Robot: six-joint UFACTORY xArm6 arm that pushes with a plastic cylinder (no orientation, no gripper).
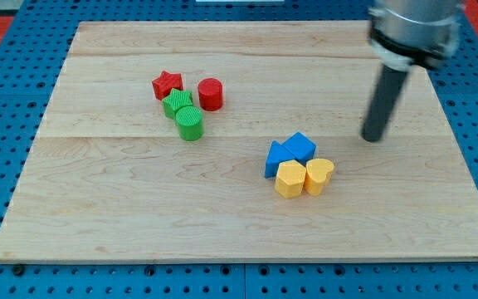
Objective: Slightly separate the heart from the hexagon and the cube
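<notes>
One rod, no jaws or fingers on this rig, so we are noting nothing to open or close and nothing held; our tip (373,138) is hanging free on bare wood, up and to the view's right of the yellow-and-blue cluster, clearly apart from every block.

Nearest to it, the blue cube (300,148) is sitting at the cluster's top, with another blue block (275,158), shape unclear, touching its left side. Just below, the yellow heart (319,175) is lying at the cluster's right end, pressed against the yellow hexagon (290,178) on its left and tucked right under the cube.

We are judging the heart as a small, light, rigid block that is going to slide easily on the smooth wooden board (98,208) and may spin if pushed off-centre. No grasp possible, so we are picking the contact spot: the seam on its upper-left, where it meets hexagon and cube, pushing toward the view's lower right. The gap looks tight, so we risk dragging neighbours.

Farther off, toward the view's top left, a red star (167,84), red cylinder (211,94), green block (176,103) and green cylinder (190,123) are bunching together, uninvolved.
</notes>
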